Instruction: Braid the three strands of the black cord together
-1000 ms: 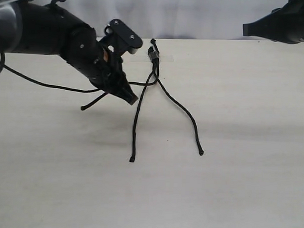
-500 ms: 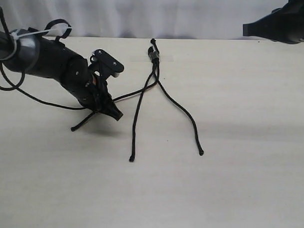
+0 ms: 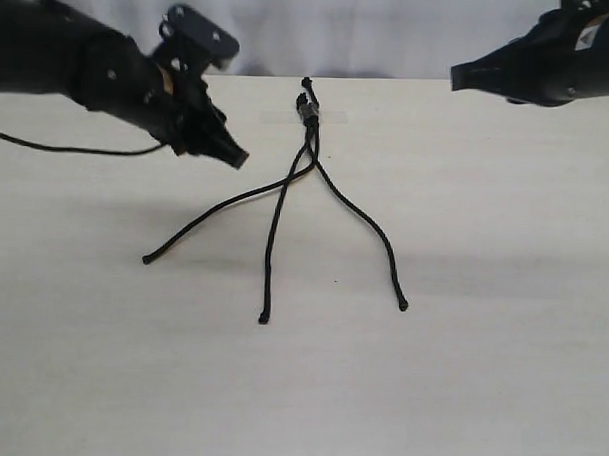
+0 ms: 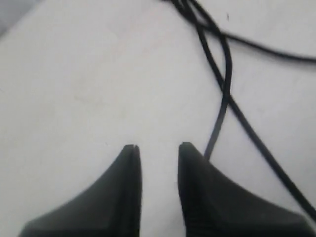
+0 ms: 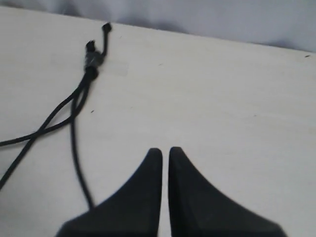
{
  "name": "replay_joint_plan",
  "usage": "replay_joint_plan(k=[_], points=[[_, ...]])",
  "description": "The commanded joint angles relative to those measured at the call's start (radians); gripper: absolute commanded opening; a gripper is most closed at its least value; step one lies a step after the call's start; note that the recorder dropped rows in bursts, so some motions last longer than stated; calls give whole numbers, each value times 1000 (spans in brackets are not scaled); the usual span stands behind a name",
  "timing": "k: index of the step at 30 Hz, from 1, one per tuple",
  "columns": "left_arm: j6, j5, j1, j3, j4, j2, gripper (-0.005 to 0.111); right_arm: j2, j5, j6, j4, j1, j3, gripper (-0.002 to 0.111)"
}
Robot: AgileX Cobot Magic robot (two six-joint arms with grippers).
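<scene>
black cord [image 3: 313,148] lies on the pale table [image 3: 479,374], mid-far. its knotted end [image 3: 309,111] is at the far side under a strip of clear tape [image 3: 333,117]. the 3 strands fan out toward the near side from the knot. the left strand [image 3: 210,223] runs off near-left and its tip ends well left of the others. the middle strand [image 3: 273,247] runs almost straight toward the near edge. the left and middle strands cross each other just near of the knot. the right strand [image 3: 375,225] curves near-right, and its tip is well apart from the middle tip. all 3 lie loose and flat, with no braid formed. the left gripper [image 3: 235,158] is left of the knot and far of the left strand, pointing right and toward the near side, not touching the cord. in the left wrist view its fingertips [image 4: 129,153] are spread with a clear gap and nothing between them, and the crossing strands lie just beyond them. the right gripper [image 3: 458,77] is at the far right, pointing left, well apart from the cord. in the right wrist view its fingertips [image 5: 154,157] are pressed nearly together with only a thin slit, holding nothing. a thin arm cable [image 3: 77,149] hangs above the table at the far left. a white backdrop [image 3: 391,31] hangs behind the table.
</scene>
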Motion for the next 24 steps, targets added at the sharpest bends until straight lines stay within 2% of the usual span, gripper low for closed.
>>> replay_joint_plan(k=[1,6,9,10,13,16,24], points=[[5,-43,28,39,-11,-203,1,15,105,-17,10,126,-31,4],[3,-115,98,176,-49,-420,0,135,60,-13,24,275,-32,5],[3,-179,140,236,-50,-499,0,234,46,-13,31,344,-61,17],[3,-183,148,245,-50,-519,0,274,58,-13,53,366,-82,25],[3,-182,153,254,-50,-548,0,363,85,-13,88,412,-148,41],[3,-181,151,254,-50,-551,0,447,137,-13,91,447,-210,50],[3,-181,151,254,-50,-551,0,599,185,-13,113,463,-295,50]])
